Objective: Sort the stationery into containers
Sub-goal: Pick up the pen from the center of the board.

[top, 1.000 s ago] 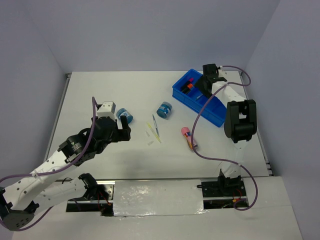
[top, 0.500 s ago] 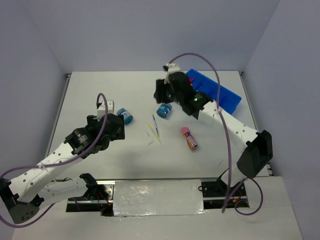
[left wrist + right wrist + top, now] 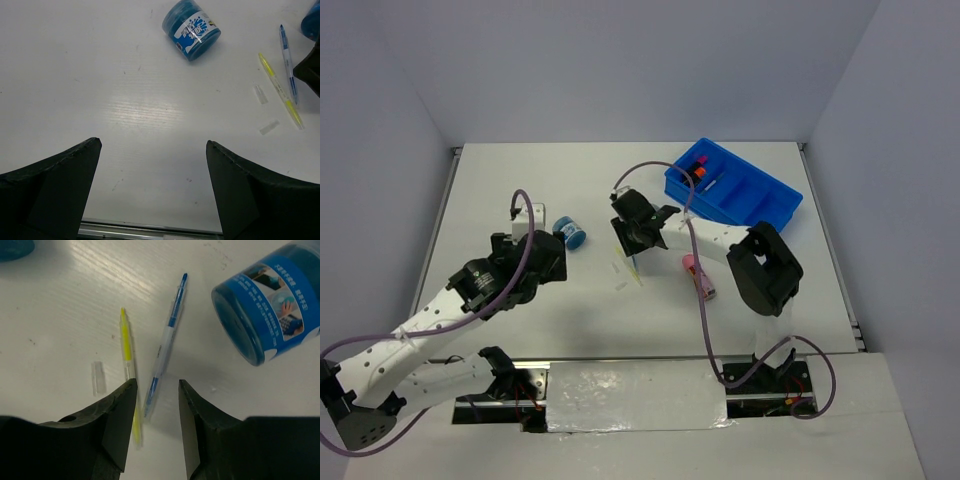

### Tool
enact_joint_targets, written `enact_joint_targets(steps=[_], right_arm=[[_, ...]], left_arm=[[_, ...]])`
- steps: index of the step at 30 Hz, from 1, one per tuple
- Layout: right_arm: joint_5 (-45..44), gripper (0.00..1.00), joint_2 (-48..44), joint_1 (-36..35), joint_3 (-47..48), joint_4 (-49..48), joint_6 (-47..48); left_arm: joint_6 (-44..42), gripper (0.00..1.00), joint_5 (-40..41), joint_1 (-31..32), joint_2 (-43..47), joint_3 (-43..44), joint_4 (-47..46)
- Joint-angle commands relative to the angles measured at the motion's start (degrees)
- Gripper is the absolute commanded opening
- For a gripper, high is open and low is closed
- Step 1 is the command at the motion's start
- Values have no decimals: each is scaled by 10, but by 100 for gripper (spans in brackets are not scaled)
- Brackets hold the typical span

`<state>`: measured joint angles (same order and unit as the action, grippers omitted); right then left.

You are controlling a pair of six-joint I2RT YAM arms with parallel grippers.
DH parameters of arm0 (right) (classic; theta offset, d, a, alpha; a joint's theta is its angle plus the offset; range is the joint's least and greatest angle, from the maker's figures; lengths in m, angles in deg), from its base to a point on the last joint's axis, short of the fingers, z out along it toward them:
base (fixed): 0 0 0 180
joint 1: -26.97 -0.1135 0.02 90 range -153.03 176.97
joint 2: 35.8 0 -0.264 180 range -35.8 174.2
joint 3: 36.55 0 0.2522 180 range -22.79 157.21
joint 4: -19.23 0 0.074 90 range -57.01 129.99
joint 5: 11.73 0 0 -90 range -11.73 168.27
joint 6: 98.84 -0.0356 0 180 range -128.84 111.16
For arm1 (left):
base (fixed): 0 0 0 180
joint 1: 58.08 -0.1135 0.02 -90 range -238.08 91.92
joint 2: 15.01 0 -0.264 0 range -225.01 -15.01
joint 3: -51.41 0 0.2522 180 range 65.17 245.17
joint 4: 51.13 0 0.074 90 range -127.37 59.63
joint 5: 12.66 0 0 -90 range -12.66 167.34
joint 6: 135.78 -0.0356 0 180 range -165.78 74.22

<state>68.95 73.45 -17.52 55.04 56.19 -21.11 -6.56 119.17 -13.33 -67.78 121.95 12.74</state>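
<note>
Pen pickup in hand. Right end effector (image 3: pixel 156 410) open, jaws astride lower end of blue pen (image 3: pixel 169 337), which lies on worktop (image 3: pixel 60 315) just beside yellow pen (image 3: pixel 127 347). Next move, likely: descend, close squarely, carry to blue tray (image 3: pixel 745 212). Left end effector (image 3: pixel 152 192) wide open, empty, blue tub (image 3: pixel 191 29) ahead.

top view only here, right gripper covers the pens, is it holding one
observer: No. The right gripper is open; the blue pen lies on the table below the gap between its fingers, not gripped.
operator: what else is under there
observer: A blue tub on its side, right of the pen, clear of the fingers.
operator: left gripper
observer: The left gripper is open, holding nothing.
</note>
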Motion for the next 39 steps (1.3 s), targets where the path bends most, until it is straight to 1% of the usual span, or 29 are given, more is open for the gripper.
enact_joint_targets(steps=[1,4,8,13,23,27,28,32,35,36,39], right_arm=[[-17,46,17,-1,48,-1,10],[-9,44,33,-1,57,-7,3],[-25,41,54,0,73,-1,-4],[-25,37,76,5,86,4,-12],[-26,33,104,11,77,-3,-19],[-26,30,105,16,71,-7,-21],[-25,26,105,17,67,-9,-21],[-28,19,97,19,63,-9,-19],[-33,13,79,18,65,-7,-13],[-33,4,75,18,72,-2,-7],[-43,1,48,18,95,17,3]], left_arm=[[-5,99,4,-4,-5,1,-9],[-9,99,-1,-4,1,-2,-14],[-10,99,-3,-3,7,-3,-17],[-12,99,-5,-4,7,-3,-18],[-15,99,-11,-4,16,-5,-22],[-15,99,-12,-4,18,-5,-23],[-16,99,-13,-4,19,-6,-24],[-15,99,-12,-4,19,-5,-23],[-13,99,-14,-4,20,-5,-23],[-13,99,-14,-4,21,-5,-24],[-1,99,-21,-4,19,-4,-24]])
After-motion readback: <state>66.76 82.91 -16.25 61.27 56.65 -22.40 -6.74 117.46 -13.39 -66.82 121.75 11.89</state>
